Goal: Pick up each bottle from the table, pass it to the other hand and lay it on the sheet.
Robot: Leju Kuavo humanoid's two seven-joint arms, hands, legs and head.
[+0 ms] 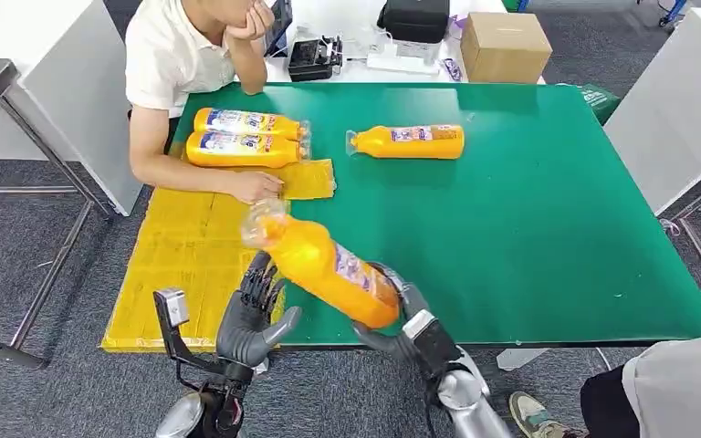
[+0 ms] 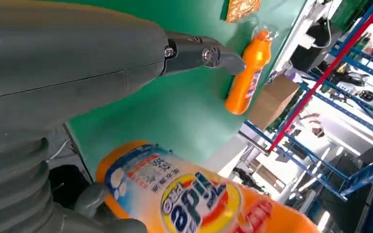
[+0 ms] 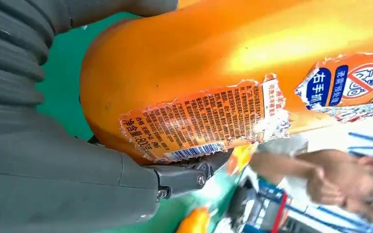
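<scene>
Wrapped round the base end of the held bottle (image 1: 329, 265), the fingers (image 1: 400, 297) of the right hand (image 1: 402, 319), one lying along the torn label. Tilted in the air over the near edge of the tabletop (image 1: 557, 228), cap end raised toward the yellow sheet (image 1: 183, 255). Just beside its neck, the left hand (image 1: 251, 319), fingers (image 1: 260, 283) spread and holding nothing, apparently ready to receive. Probably fairly heavy if full, stiff plastic, glossy and likely slippery; peeling label a poor surface to trust, so best taken round the bare body near the middle, away from the narrow neck. Two bottles (image 1: 246, 137) already lying side by side at the sheet's far end, a person's hand (image 1: 256, 185) resting near them. One more bottle (image 1: 408, 141) lying on the green tabletop, well apart.
</scene>
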